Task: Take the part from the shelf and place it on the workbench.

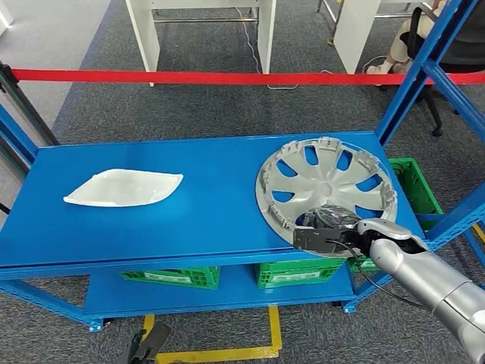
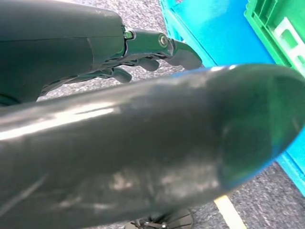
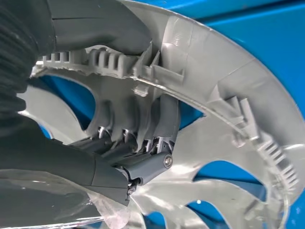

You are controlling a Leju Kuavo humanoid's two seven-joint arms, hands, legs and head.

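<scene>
The blue shelf (image 1: 171, 205) carried a silver wheel cover (image 1: 326, 182) at its right end. The right hand (image 1: 326, 231) gripped the cover's near rim. A white shell-like part lay left. The left hand (image 2: 144, 52) hung with fingers loosely spread, holding nothing.

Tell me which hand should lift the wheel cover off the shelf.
Right. The right hand is already at the near rim of the wheel cover, its fingers hooked through a spoke opening and its thumb over the rim. The left hand hangs low beside the shelf, holding nothing.
</scene>
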